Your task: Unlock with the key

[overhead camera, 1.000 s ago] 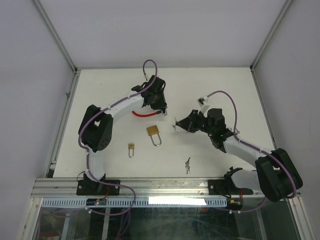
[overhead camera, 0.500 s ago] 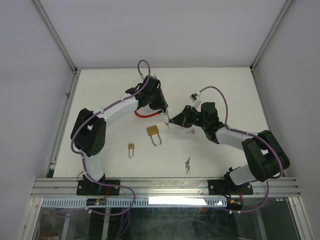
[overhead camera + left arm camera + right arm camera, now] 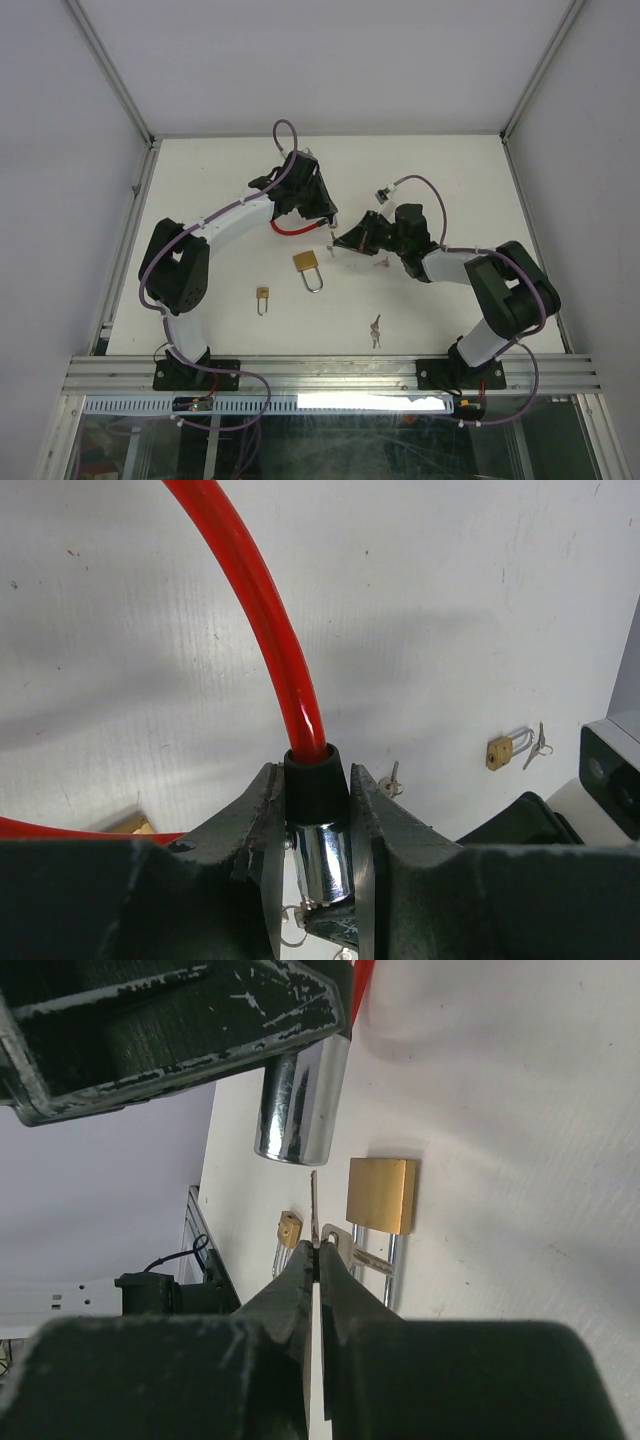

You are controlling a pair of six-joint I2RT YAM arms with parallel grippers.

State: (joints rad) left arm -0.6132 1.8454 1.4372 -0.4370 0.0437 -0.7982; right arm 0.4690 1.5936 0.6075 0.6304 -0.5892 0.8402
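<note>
Clamped on the chrome barrel of the cable lock (image 3: 322, 855), our left gripper (image 3: 318, 810) holds it above the table, we judge so its open end faces the right arm. Our right gripper (image 3: 318, 1260), fingers pinched together on the key (image 3: 314, 1205), aims the blade just short of that end; it is not yet inserted.

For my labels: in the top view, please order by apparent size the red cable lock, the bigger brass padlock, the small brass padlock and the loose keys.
1. red cable lock, only partly visible
2. bigger brass padlock
3. small brass padlock and loose keys: about alike, not ranked
</note>
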